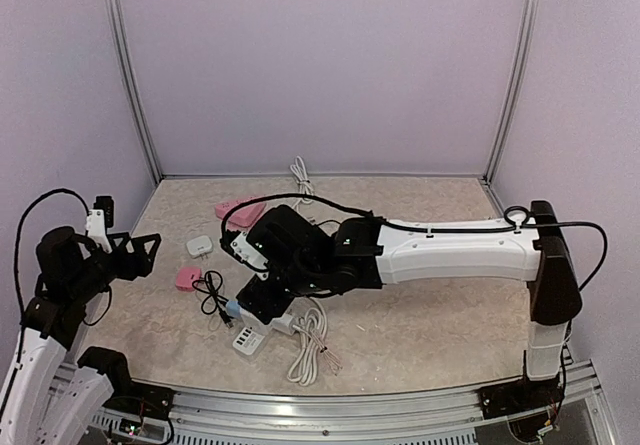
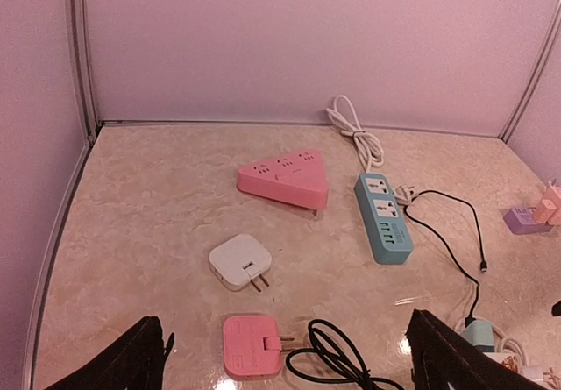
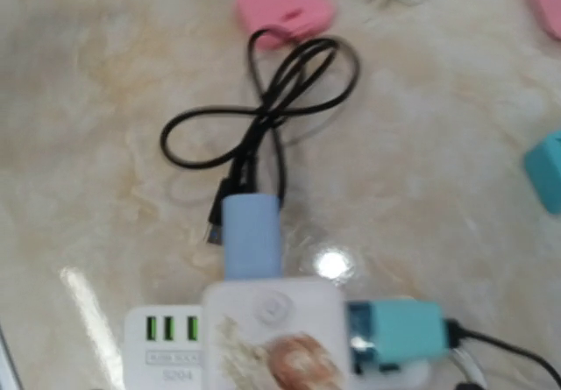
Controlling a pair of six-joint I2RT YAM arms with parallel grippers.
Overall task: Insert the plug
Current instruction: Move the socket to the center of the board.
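Note:
A white power strip (image 3: 162,346) with green USB ports lies at the bottom of the right wrist view. A white block (image 3: 272,337) with a picture on it sits on top. A light-blue plug (image 3: 252,237) sticks out of its far side, and a teal plug (image 3: 399,333) with a black lead sits at its right. My right gripper (image 1: 262,300) hangs well above the strip (image 1: 250,340); its fingers do not show in the wrist view. My left gripper (image 2: 285,329) is open and empty, raised at the far left (image 1: 145,250).
A black coiled cable (image 3: 263,101) lies just beyond the light-blue plug. A pink square adapter (image 2: 252,346), a white square adapter (image 2: 238,261), a pink triangular strip (image 2: 285,178) and a teal strip (image 2: 383,216) lie on the table. A bundled white cord (image 1: 312,350) lies by the white strip.

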